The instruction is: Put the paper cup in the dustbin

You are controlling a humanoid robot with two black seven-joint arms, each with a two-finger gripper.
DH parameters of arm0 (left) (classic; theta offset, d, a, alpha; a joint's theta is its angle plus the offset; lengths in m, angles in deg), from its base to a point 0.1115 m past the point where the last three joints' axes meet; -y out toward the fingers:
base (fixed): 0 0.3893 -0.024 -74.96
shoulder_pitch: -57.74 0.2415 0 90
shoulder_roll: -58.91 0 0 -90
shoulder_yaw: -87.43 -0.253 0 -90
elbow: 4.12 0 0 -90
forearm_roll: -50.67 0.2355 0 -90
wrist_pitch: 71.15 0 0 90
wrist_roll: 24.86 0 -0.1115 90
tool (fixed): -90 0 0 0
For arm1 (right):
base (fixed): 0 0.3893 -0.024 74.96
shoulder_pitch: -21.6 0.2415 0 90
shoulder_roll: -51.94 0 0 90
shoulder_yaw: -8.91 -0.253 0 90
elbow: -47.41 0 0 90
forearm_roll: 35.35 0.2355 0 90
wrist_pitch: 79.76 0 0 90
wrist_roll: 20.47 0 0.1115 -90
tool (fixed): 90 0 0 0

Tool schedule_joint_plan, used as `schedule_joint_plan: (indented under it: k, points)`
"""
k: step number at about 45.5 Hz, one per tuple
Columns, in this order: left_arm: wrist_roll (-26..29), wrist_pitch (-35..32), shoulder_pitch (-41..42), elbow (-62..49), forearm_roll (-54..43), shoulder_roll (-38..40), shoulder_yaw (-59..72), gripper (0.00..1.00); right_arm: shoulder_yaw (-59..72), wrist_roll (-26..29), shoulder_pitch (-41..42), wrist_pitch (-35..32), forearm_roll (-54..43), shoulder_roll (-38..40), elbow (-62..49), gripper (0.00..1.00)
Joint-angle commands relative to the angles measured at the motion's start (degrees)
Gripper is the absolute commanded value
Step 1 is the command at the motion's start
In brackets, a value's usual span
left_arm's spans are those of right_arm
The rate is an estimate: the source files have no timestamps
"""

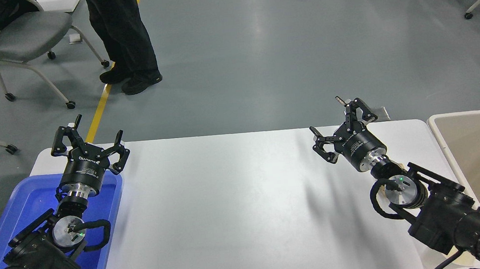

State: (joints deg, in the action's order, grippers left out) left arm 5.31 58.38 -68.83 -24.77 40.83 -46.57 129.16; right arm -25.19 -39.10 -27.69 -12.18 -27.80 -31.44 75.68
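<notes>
Both of my end effectors hang spread and empty: the right end effector [332, 122] above the table [230, 207] at about two o'clock, the left end effector [89, 141] parked at ten o'clock over the blue tray [112, 237]. A paper cup shows in part beneath my right arm. The dustbin [479, 114] sits at three o'clock, just beside the table's right edge, its visible inside bare. I judge the task not begun. Next calls for grasping the cup first. A person's legs [122, 35] stand far off at eleven o'clock.
</notes>
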Motion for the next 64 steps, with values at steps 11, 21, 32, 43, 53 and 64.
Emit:
schedule_joint_plan:
  k: [11,21,32,43,53,64]
  points:
    - [0.0,0.0,0.2,0.0,0.2,-0.3,-0.6,1.00,0.0,0.1,-0.3,-0.1,0.0,0.4,0.2,1.00]
    - [0.0,-0.1,0.2,0.0,0.2,-0.4,-0.6,1.00,0.0,0.1,0.1,0.0,-0.1,0.7,0.6,1.00]
    - [0.0,-0.1,0.2,0.0,0.2,-0.4,-0.6,1.00,0.5,0.6,-0.3,-1.3,-0.2,8.1,1.2,1.00]
    - [0.0,0.0,0.2,0.0,0.2,-0.4,-0.6,1.00,0.9,-0.1,0.2,-5.4,-0.3,19.6,2.1,1.00]
    - [0.0,-0.1,0.2,0.0,0.2,-0.4,-0.6,1.00,2.7,-0.1,0.2,-6.1,-2.5,29.4,5.3,1.00]
    - [0.0,0.0,0.2,0.0,0.2,-0.4,-0.6,1.00,4.9,-0.2,-0.6,-9.4,-7.7,37.8,13.1,1.00]
